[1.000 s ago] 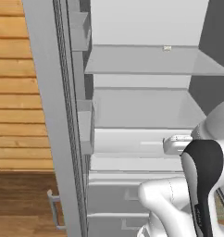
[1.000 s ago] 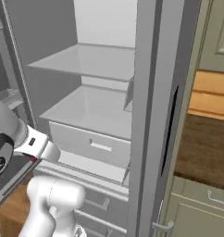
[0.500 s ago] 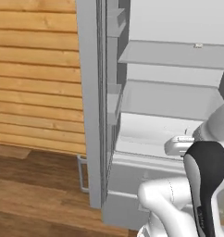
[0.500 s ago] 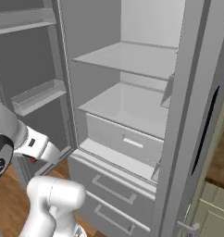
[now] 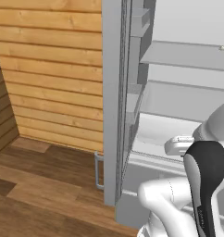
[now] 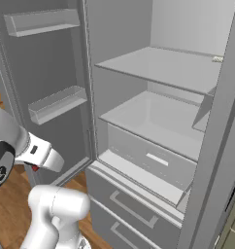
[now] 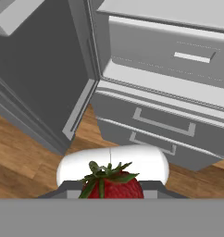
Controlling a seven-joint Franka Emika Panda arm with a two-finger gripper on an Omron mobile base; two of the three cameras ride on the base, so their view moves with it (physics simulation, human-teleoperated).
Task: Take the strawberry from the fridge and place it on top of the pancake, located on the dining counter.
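Strawberry in the claw, clear of the fridge

The strawberry (image 7: 111,185) sits pinched in the gripper (image 7: 111,193), leafy cap toward the camera. It is out in front of the open fridge (image 6: 153,160), level with the lower drawers (image 7: 155,127) above the wood floor (image 7: 26,157). The pancake and dining counter are not in sight, so the carry likely means turning away from the fridge.

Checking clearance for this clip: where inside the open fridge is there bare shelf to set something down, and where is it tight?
The upper shelf is bare from its front edge back, except a small pale item at its far right. The shelf below is bare across. Tight spots: the narrow door bins and the ledge before the inner drawer. The tool holds the strawberry.
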